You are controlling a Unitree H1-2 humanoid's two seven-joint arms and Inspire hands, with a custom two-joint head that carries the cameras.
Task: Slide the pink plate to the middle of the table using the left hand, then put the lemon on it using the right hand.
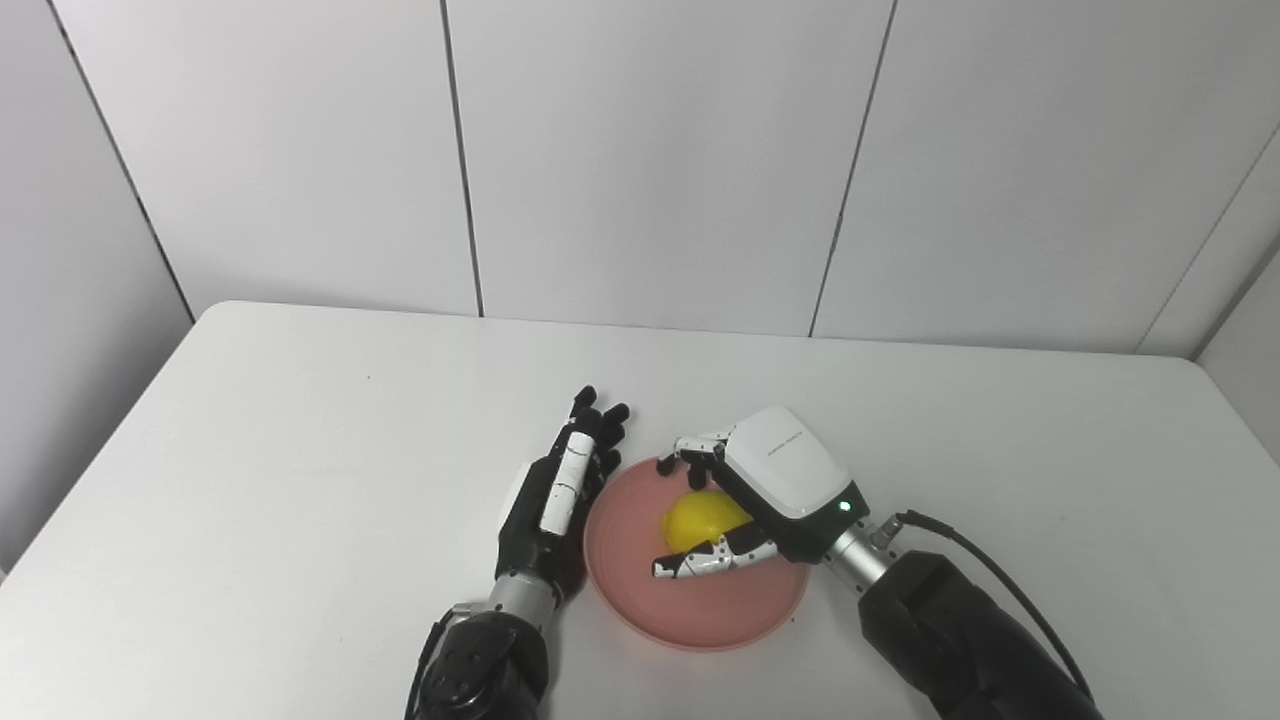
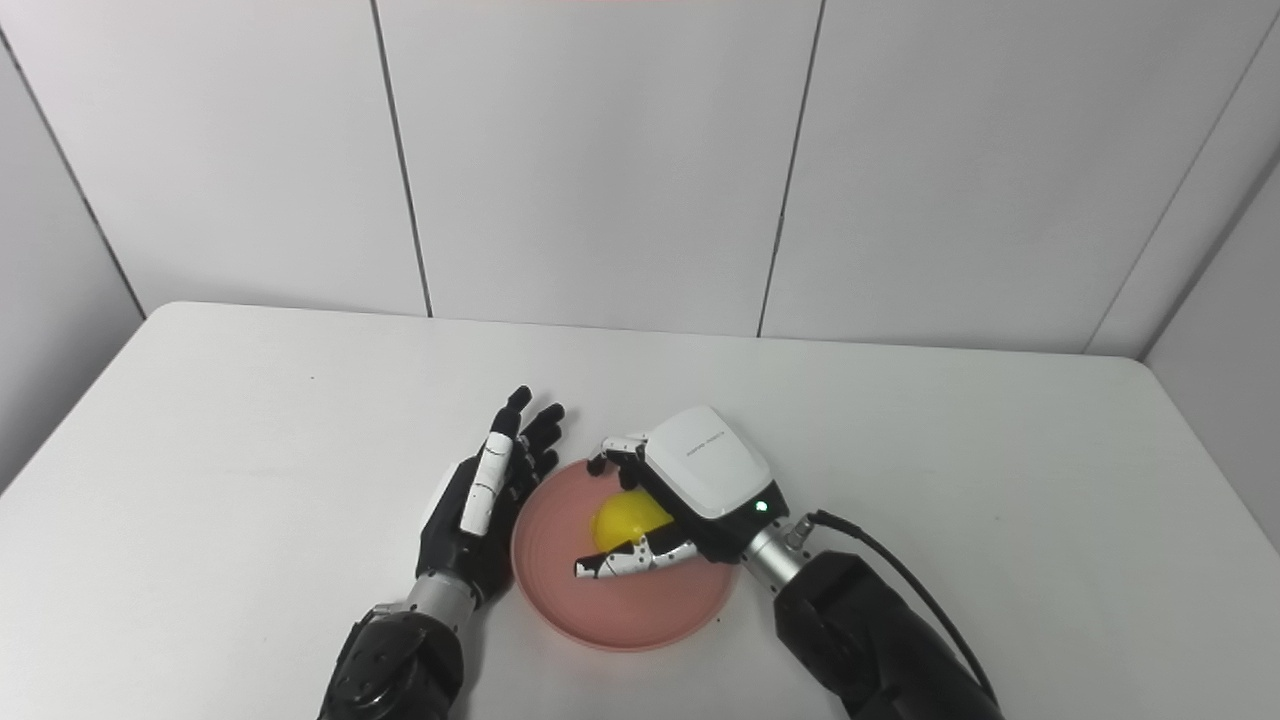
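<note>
Right hand (image 1: 770, 490): fingers (image 1: 700, 563) and thumb open around the lemon (image 1: 700, 520), which sits low over the pink plate (image 1: 690, 600); contact with the plate cannot be told. Plate lies near bench (image 1: 300, 450) centre, toward the near edge. Left hand (image 1: 560, 500): fingers straight and together, holding nothing, edge-on against the plate rim at 9 o'clock. Risk: the lemon is round, so a nudge could roll it off; a withdrawing thumb could drag it.
</note>
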